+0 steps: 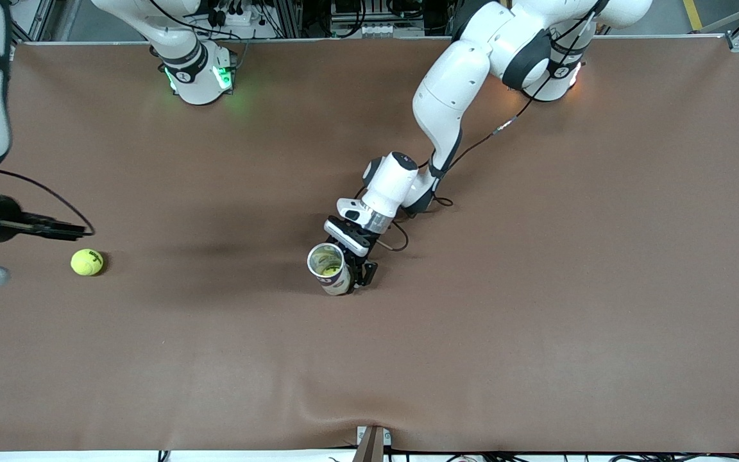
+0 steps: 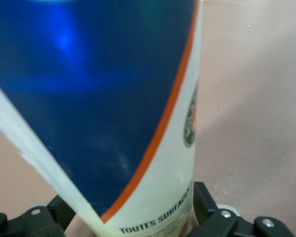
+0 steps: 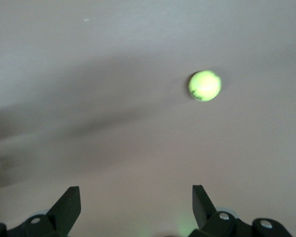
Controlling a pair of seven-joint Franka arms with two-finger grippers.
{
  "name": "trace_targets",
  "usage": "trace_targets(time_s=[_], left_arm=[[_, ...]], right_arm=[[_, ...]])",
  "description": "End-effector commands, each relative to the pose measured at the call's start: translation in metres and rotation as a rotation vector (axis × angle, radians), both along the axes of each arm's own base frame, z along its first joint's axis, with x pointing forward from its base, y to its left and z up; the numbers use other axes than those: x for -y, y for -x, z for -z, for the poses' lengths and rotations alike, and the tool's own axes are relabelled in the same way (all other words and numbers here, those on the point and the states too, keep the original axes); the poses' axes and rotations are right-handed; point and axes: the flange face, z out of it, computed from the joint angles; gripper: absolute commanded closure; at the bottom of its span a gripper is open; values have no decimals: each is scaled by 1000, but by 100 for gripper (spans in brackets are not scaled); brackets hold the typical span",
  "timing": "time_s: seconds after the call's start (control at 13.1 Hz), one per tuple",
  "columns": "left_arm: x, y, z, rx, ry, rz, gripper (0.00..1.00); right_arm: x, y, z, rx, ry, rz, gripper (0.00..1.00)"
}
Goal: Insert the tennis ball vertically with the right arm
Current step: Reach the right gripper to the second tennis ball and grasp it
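- Your left end effector (image 1: 351,269) straddles the upright can (image 1: 329,268), fingers spread, steadying it for loading.
- Your right end effector (image 3: 136,205), released, hovers high above and to one side of the tennis ball (image 1: 87,262) lying on the worktop (image 1: 536,321) toward the right arm's end.

Fuzzy tennis ball (image 1: 86,262), matt tablecloth (image 1: 536,289)

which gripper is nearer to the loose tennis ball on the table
Right. The right gripper, open, hangs high above and to one side of the tennis ball; the left gripper is mid-table around the can.
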Motion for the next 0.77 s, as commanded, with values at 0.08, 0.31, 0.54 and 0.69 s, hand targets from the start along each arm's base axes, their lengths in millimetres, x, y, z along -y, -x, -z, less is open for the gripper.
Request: trace_targets(time_s=[0.08, 0.31, 0.54, 0.69], left_arm=[[-6, 8, -18, -18, 0, -18, 0], [-7, 9, -21, -19, -1, -18, 0], [-8, 7, -23, -16, 1, -19, 0], [-7, 8, -23, -16, 1, -18, 0]], right_arm=[[39, 10, 72, 9, 64, -118, 0], [85, 20, 104, 44, 40, -183, 0], [113, 32, 161, 116, 45, -205, 0], [112, 28, 181, 140, 47, -214, 0]])
